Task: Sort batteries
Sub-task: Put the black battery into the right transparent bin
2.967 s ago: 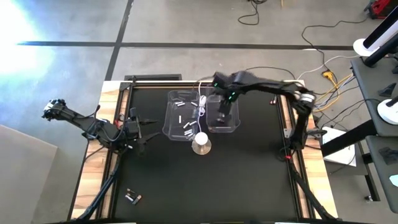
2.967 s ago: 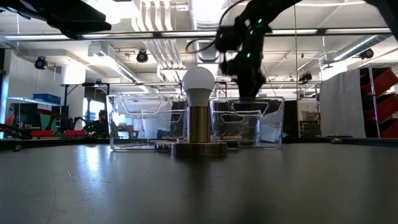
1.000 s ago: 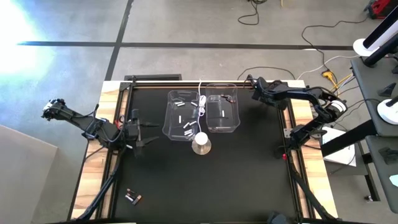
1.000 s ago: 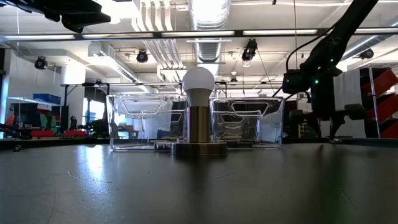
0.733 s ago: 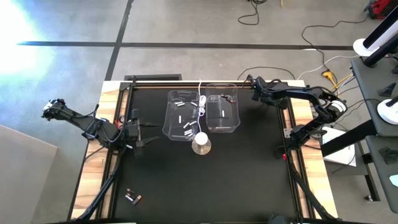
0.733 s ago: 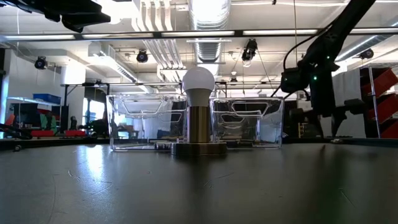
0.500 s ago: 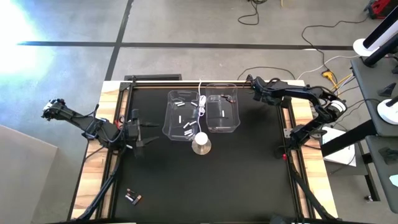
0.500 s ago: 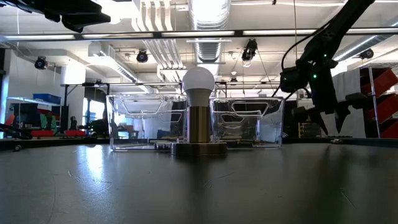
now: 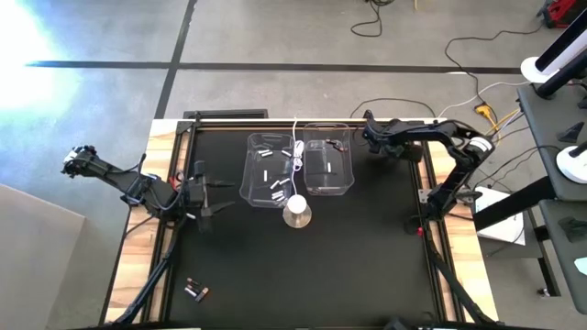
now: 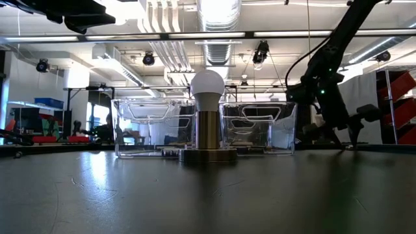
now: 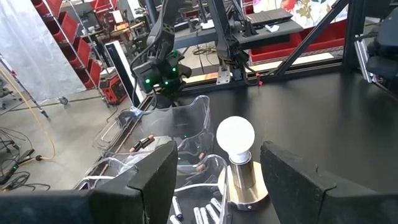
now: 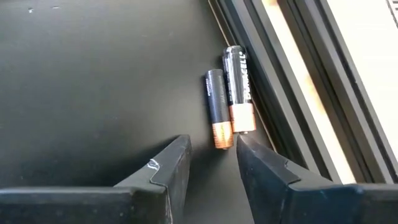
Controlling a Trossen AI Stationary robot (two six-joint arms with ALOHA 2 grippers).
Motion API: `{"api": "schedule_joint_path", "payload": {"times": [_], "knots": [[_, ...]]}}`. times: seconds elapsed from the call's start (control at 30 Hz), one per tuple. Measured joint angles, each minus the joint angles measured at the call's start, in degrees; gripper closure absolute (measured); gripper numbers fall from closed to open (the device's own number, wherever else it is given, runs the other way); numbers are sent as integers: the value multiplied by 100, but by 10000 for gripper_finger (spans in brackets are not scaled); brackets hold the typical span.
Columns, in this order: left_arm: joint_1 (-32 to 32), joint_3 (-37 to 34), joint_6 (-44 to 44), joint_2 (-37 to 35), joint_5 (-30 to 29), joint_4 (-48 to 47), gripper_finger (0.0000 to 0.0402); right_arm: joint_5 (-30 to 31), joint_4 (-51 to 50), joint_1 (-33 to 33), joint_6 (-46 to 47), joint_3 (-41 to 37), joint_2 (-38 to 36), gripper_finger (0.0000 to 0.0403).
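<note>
Two dark batteries with copper ends, a thin one (image 12: 216, 106) and a thicker one (image 12: 236, 81), lie side by side on the black mat beside the table's right rail. My right gripper (image 12: 212, 163) hovers open just short of their copper ends, pointing steeply down at the far right (image 9: 370, 137). Silvery-white batteries (image 9: 275, 188) lie in the left clear bin (image 9: 249, 170). Dark batteries lie in the right clear bin (image 9: 348, 174). My left gripper (image 9: 216, 194) waits open at the table's left.
A white bulb on a brass base (image 9: 296, 212) stands just in front of the two bins, with a white cable (image 9: 297, 151) running between them. Two more batteries (image 9: 195, 291) lie at the near left. The mat's middle and near right are bare.
My right gripper has sunk toward the mat at the far right, shifted a little toward the bins and tipped more steeply downward. Nothing else has moved.
</note>
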Motion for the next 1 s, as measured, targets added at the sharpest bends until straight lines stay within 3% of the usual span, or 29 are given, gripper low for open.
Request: {"api": "schedule_joint_path", "payload": {"times": [0.47, 0.6, 0.83, 1.0], "knots": [[0, 0, 0, 0, -2, -15, 194, -589, 255, 83, -294, -15, -311, 325], [0, -1, 0, 0, -2, -15, 194, -607, 217, 66, 405, -15, -386, 331], [0, 0, 0, 0, -2, -37, 194, -445, 194, 59, 1219, -15, -397, 293], [0, -1, 0, 0, -2, -128, 194, -238, 501, 58, 1222, -15, -405, 253]]}}
